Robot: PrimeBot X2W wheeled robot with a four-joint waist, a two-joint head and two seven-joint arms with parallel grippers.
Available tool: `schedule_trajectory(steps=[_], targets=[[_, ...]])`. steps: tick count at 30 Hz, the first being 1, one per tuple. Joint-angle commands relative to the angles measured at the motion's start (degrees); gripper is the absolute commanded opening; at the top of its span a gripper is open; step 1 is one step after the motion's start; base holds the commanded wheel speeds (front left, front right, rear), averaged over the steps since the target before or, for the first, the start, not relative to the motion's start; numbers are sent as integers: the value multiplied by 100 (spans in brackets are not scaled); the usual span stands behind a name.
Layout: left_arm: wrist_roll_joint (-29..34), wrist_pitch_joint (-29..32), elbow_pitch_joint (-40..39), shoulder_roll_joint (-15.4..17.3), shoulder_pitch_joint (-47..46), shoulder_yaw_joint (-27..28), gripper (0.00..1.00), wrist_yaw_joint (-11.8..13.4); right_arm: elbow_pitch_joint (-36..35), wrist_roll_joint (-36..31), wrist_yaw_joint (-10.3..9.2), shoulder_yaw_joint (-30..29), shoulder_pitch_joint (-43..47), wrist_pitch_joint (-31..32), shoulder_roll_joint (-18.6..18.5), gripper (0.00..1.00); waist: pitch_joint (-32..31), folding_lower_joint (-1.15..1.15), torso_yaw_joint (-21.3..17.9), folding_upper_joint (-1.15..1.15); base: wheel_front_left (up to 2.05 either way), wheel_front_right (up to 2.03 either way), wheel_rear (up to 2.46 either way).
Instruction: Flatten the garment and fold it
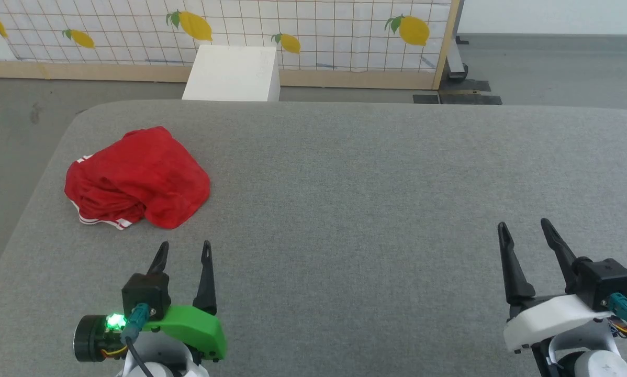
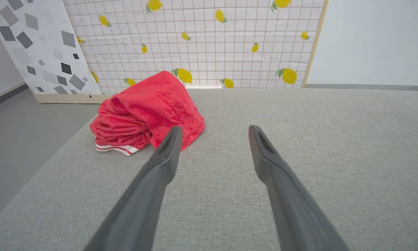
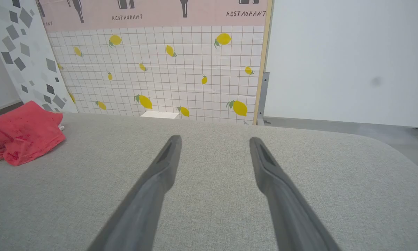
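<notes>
The garment (image 1: 138, 177) lies crumpled in a red heap at the left of the grey padded table (image 1: 371, 188), with red-and-white striped trim peeking out at its near-left edge. My left gripper (image 1: 184, 247) is open just short of the heap's near edge, nothing between its fingers. In the left wrist view the garment (image 2: 149, 111) sits ahead and left of the left gripper (image 2: 214, 134). My right gripper (image 1: 524, 226) is open far to the right, over bare table. The right wrist view shows the garment (image 3: 24, 136) at its left edge, and the right gripper (image 3: 214, 141) empty.
Past the table's far edge a white box (image 1: 233, 73) stands on the floor before a lemon-patterned tile panel (image 1: 313, 26). The table's left edge (image 1: 25, 209) runs close to the garment, with grey floor beyond. Wide bare table stretches between the garment and my right gripper.
</notes>
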Motion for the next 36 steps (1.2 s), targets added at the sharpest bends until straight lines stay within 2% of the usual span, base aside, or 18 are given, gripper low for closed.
schedule_trajectory(steps=[1,36], targets=[[-46,-62,36,-5,-69,-22,100,43,27,58,-3,-32,75,-64,5,100,-2,0,-2,0,0,0,0],[-214,-475,330,4,-119,-194,100,97,148,258,-5,-266,219,-479,10,100,-29,0,-5,0,0,0,0]])
